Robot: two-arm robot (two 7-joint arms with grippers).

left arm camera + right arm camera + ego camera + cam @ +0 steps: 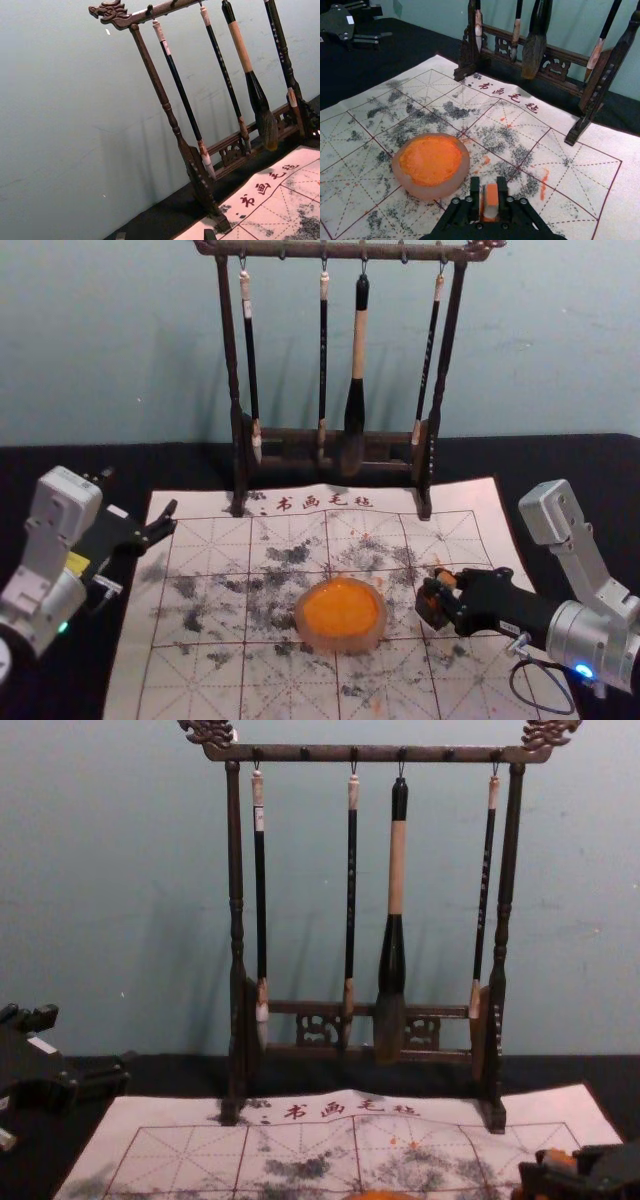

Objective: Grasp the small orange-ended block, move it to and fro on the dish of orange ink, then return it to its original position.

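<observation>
Plain blue-green wall (120, 350) behind a black-covered table (595, 462)

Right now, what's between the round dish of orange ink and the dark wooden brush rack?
In the head view, just the white gridded mat lies between the dish and the rack, with black smudges, orange specks and red writing.

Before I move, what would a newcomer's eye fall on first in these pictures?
Probably the round, pale-rimmed dish of bright orange ink, on the black-smudged white grid sheet. Next, the dark wooden rack standing behind it, with four brushes hanging in a row. Then the small orange-ended block held in the right tool, just right of the dish.
</observation>
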